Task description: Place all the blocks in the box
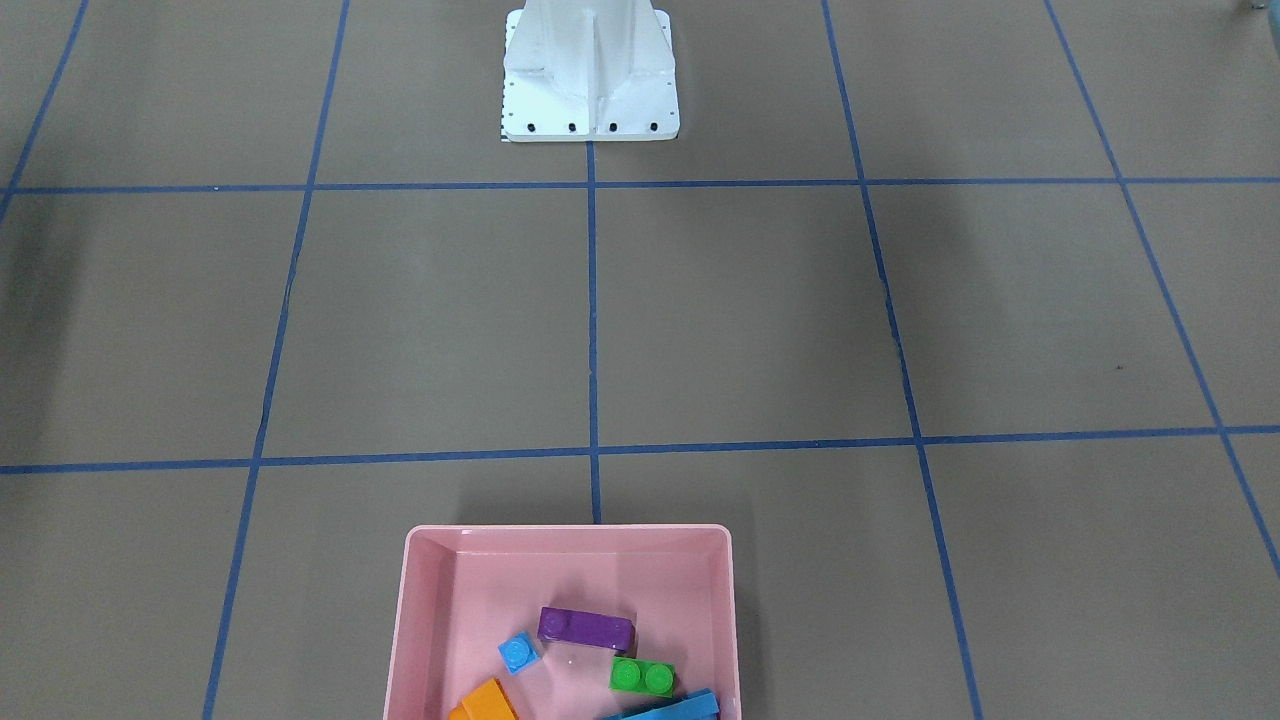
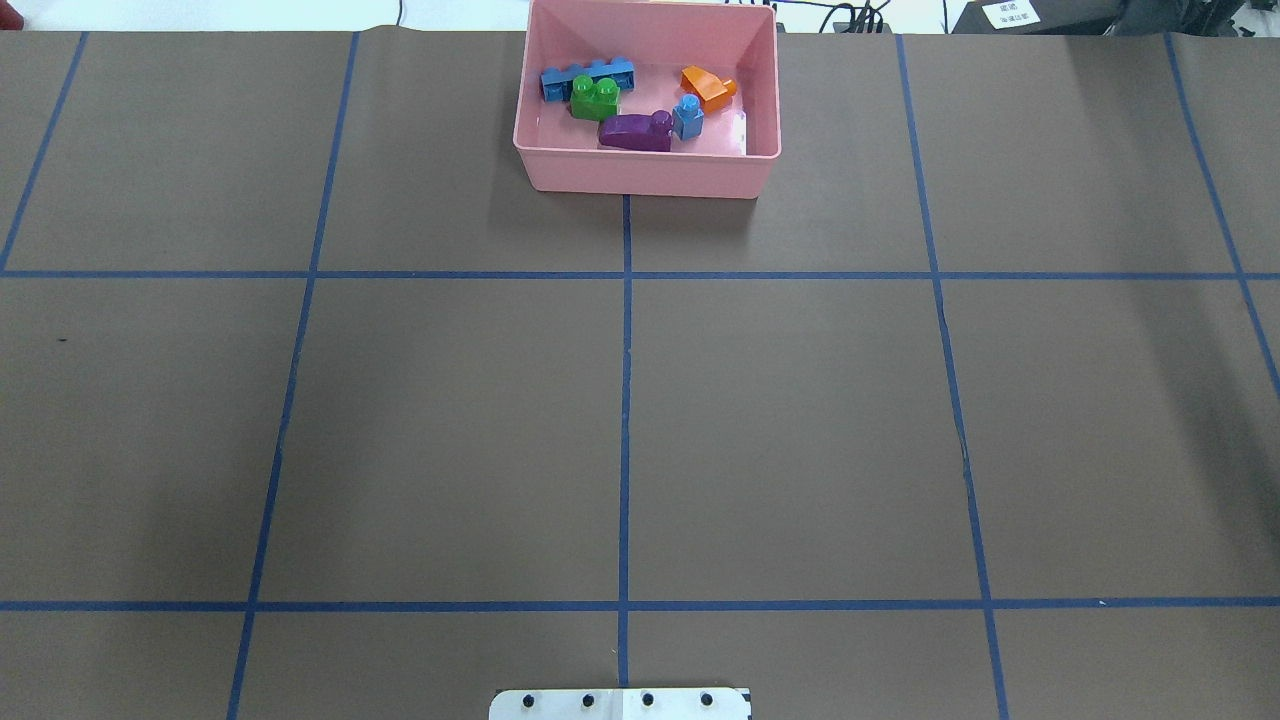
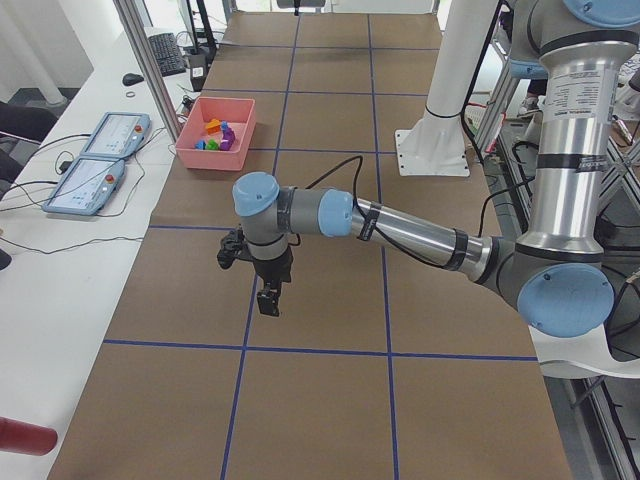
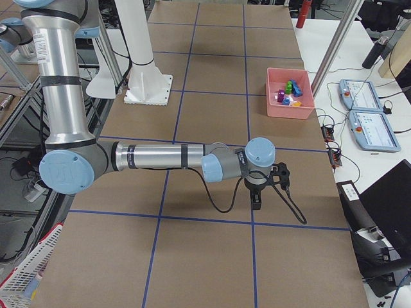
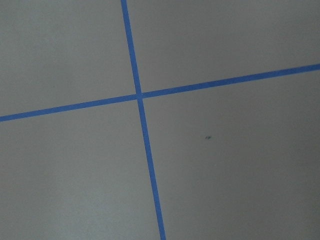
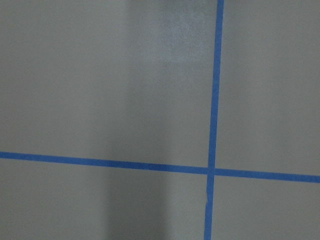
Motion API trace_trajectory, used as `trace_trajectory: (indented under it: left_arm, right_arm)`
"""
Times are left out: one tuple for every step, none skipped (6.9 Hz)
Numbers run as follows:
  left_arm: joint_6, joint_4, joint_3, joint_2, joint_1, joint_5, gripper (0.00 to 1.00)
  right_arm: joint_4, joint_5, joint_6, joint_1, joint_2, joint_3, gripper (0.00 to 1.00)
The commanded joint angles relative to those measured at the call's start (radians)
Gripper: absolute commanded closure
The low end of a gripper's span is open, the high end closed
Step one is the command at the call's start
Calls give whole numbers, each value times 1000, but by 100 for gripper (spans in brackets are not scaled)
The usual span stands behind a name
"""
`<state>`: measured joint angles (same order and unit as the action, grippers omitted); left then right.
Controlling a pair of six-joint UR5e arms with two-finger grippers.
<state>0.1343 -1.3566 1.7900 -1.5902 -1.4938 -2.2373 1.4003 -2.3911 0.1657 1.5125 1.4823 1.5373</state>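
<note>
Blocks point(image 2: 636, 132) all in pink box point(image 2: 645, 180), left tool point(image 3: 268, 300) and right tool point(image 4: 257, 200) above table point(image 2: 800, 450), left one open, right one's openness cannot tell

Place: robot lab
Signs: tape-gridded counter point(image 2: 800, 430), industrial arm point(image 3: 400, 225), teach pendants point(image 3: 85, 185), laptop point(image 4: 385, 199) on side desk

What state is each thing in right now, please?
Box: holds all five blocks.
Orange block: in box.
Purple block: in box.
Small light-blue block: in box.
Long light-blue block: in box.
Green block: in box, studs up.
Left gripper: above table, open.
Right gripper: above table, opening unclear.
</note>
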Motion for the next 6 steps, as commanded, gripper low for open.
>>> trace_trajectory:
  left_arm:
    - [41, -171, -139, 10, -34, -89, 0]
    - [41, -212, -150, 16, -33, -123, 0]
    - [41, -217, -147, 21, -34, -120, 0]
    - [41, -217, -143, 21, -34, -116, 0]
    - [41, -217, -143, 26, -34, -114, 0]
    - [41, -217, -140, 27, -34, -113, 0]
  right_arm:
    - [267, 7, -90, 18, 13, 142, 0]
    - [363, 18, -221, 52, 16, 139, 0]
    - [376, 36, -280, 60, 33, 127, 0]
    - [370, 43, -348, 67, 53, 124, 0]
    - [367, 40, -369, 74, 68, 118, 0]
    - [346, 38, -368, 75, 103, 118, 0]
